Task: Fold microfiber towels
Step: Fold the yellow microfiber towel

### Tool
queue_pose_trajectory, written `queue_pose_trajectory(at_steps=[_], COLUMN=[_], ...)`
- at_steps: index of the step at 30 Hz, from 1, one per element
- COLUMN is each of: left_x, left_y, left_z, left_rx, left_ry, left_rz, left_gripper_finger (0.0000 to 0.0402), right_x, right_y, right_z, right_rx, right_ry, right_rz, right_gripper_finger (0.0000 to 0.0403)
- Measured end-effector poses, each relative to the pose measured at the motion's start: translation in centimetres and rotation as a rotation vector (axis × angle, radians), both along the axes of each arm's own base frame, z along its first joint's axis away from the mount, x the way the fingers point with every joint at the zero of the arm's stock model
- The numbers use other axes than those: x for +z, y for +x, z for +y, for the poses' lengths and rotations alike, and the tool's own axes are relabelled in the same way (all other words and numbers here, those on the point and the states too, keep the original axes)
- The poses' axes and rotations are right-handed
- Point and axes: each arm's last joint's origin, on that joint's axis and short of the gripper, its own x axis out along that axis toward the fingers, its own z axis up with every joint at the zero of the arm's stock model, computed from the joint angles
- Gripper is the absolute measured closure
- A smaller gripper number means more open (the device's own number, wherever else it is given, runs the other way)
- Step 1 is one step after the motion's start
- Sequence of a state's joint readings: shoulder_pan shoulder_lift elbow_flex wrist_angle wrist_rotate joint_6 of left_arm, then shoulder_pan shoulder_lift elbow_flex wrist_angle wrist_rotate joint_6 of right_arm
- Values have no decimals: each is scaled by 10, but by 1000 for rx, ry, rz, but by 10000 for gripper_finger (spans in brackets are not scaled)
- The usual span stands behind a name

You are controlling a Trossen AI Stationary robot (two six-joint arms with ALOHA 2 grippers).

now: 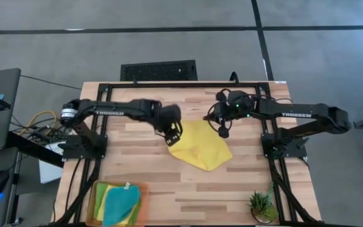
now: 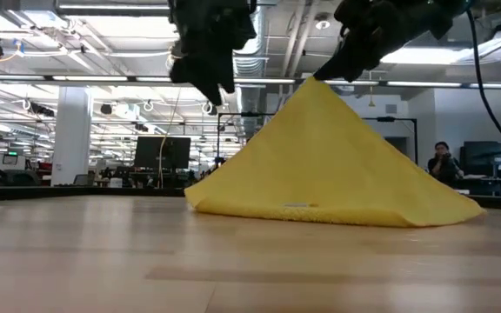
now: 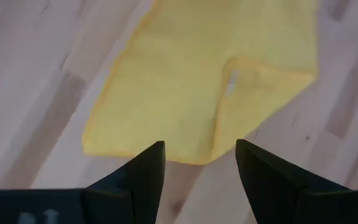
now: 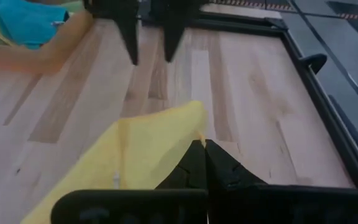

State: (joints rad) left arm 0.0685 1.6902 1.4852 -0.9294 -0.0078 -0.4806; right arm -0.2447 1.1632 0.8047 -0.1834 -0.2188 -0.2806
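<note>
Yellow towel [image 2: 333, 165] rises like a tent, its peak pinched by the right fingers [image 2: 320, 76]; left fingers [image 3: 145, 180] spread.

I see two matte black jointed arms, each lettered TROSSEN in white along the forearm. My left gripper [image 3: 200, 163] ends in two black wedge-shaped fingers [image 3: 145, 177]. Black cables loop around the right gripper [image 1: 223, 132], near small green lights.

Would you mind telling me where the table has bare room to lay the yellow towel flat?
Bare wood lies between the yellow towel, the orange tray and the potted plant. The middle is crowded: the right tool lifts the towel, the left tool hovers open beside it.
</note>
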Motion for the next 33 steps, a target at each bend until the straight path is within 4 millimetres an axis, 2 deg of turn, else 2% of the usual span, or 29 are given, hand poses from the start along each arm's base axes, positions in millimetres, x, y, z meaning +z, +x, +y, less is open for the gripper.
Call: queue_pose_trajectory(at_steps=[4,11,17,25,30,33], left_x=[-3,-26,-57,-100,-106,-110], left_y=[5,9,13,22,21,12], left_z=[33,79,113,129,131,130], left_rx=[-125,-377,-424,-530,-582,-582], left_ry=[10,105,-18,-154,-186,-252], left_rz=[-50,-25,-41,-67,-77,-9], left_gripper_finger=[212,212,212,212,212,212], right_x=[1,0,-2,-1,-1,-1], right_y=[-3,-4,-4,-5,-5,-5], right_z=[1,0,0,-1,-2,-3], right_rx=[-1,-47,-60,-111,-149,-165], right_ry=[2,9,26,52,68,83], right_rz=[10,33,40,39,40,40], right_gripper_finger=[399,399,399,399,398,397])
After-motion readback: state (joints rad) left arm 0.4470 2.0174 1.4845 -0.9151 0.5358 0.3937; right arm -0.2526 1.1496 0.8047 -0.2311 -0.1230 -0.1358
